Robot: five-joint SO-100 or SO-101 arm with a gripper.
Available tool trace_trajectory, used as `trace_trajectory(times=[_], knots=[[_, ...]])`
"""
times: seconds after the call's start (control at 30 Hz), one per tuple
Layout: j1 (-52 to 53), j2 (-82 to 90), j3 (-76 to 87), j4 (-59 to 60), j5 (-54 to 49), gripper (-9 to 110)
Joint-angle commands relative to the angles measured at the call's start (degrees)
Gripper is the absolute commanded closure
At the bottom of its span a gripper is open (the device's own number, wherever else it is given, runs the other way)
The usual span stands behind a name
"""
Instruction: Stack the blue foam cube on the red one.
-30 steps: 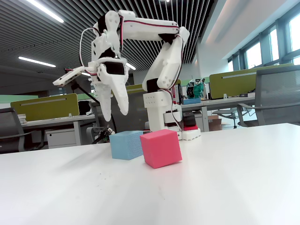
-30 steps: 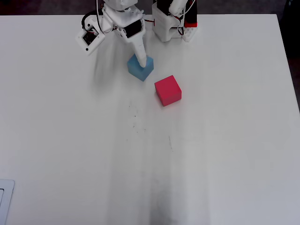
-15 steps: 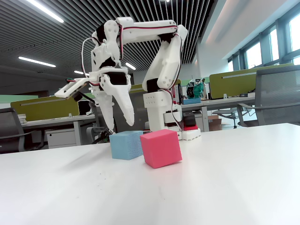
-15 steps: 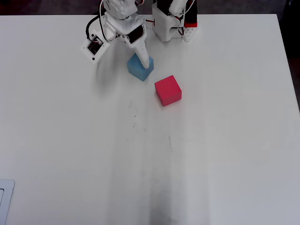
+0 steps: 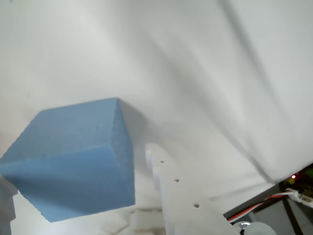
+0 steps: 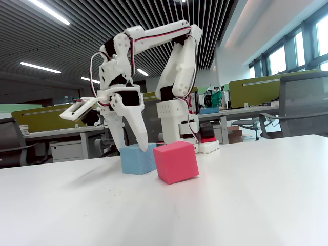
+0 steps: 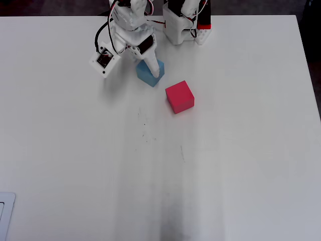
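The blue foam cube point(image 6: 137, 159) point(image 7: 147, 75) rests on the white table point(image 7: 225, 150), close in front of the arm's base. My gripper point(image 6: 134, 147) point(image 7: 150, 70) is open and lowered over it, one white finger on each side of its top. In the wrist view the blue foam cube point(image 5: 73, 161) fills the lower left; one finger point(image 5: 178, 196) stands just right of it with a small gap, and the other finger barely shows at the left edge. The red one point(image 6: 176, 162) point(image 7: 179, 96) sits on the table beside the blue cube, untouched.
The arm's base point(image 7: 183, 27) stands at the table's far edge in the overhead view. The wrist camera housing point(image 7: 103, 57) juts out to the left of the gripper. A pale flat object point(image 7: 4, 213) shows at the bottom left corner.
The gripper has come down and swung closer to the blue cube, so its fingers now straddle the cube's top. Both cubes stayed in place.
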Motion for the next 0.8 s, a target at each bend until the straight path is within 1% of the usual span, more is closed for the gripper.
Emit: trace_trajectory(times=[0.0,0.37,0.77], knots=[[-0.53,-0.18,0.09,-0.79,-1.23,67],[-1.85,-0.97,1.58,-1.67,-0.53,70],[-3.25,0.0,2.55,-2.9,2.9,78]])
